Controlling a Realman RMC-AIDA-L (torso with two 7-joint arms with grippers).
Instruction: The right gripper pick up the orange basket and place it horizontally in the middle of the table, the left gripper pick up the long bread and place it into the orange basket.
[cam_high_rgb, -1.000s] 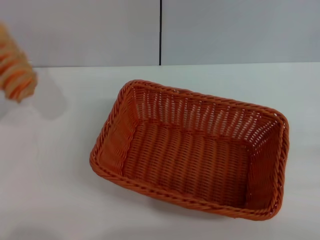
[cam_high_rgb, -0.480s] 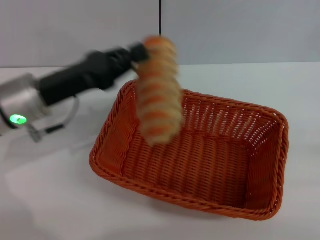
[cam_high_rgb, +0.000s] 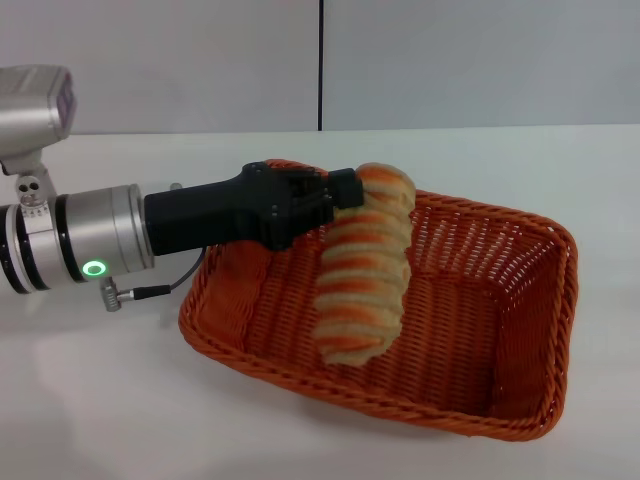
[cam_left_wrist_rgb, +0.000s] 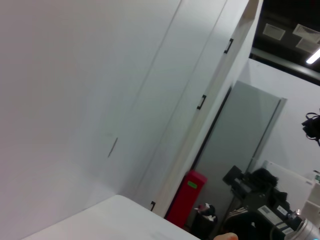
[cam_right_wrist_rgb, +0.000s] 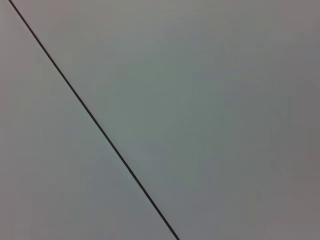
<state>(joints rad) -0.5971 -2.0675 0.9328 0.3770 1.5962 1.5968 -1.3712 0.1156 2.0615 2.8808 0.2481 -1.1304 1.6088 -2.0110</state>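
White table (cam_high_rgb: 100, 400), grey wall behind; left gripper (cam_high_rgb: 340, 200) clamps long bread (cam_high_rgb: 362, 270) over orange basket (cam_high_rgb: 520, 300).

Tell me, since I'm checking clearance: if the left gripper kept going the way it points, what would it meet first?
Beyond the bread it grips, the left gripper points rightward over the basket; probably its far right wall, though height is unclear.
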